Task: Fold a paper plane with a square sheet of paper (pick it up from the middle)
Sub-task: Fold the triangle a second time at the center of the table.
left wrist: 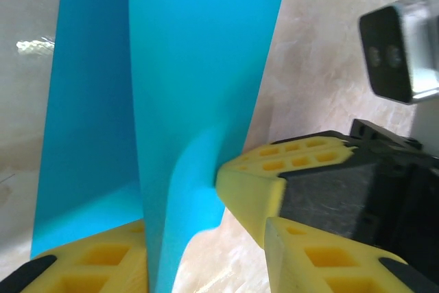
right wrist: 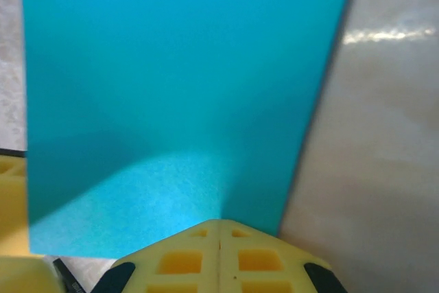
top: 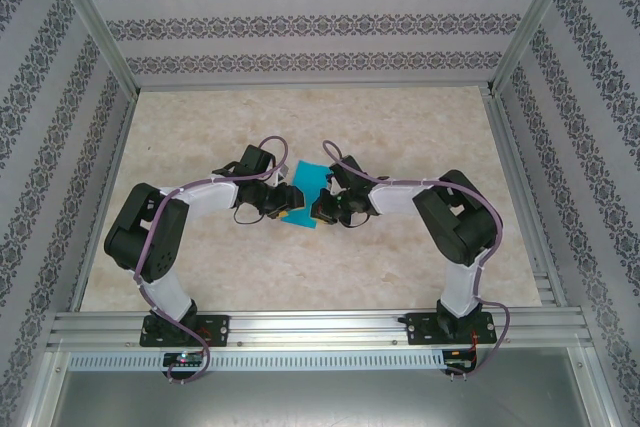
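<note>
The square sheet of paper is turquoise-blue and stands bent up off the table between the two grippers, with one lengthwise fold. My right gripper is shut, its yellow tips pinching the paper's near edge, where the sheet buckles. In the top view the right gripper meets the paper from the right. My left gripper is open, its fingers well apart. The paper's lower part hangs between them, close against the left-hand finger. From above, the left gripper sits at the paper's left side.
Beige marble-patterned tabletop spreads around the paper. Patterned walls and aluminium frame rails enclose it. The right arm's black wrist and camera sit close to the left gripper. A left finger shows beside the paper.
</note>
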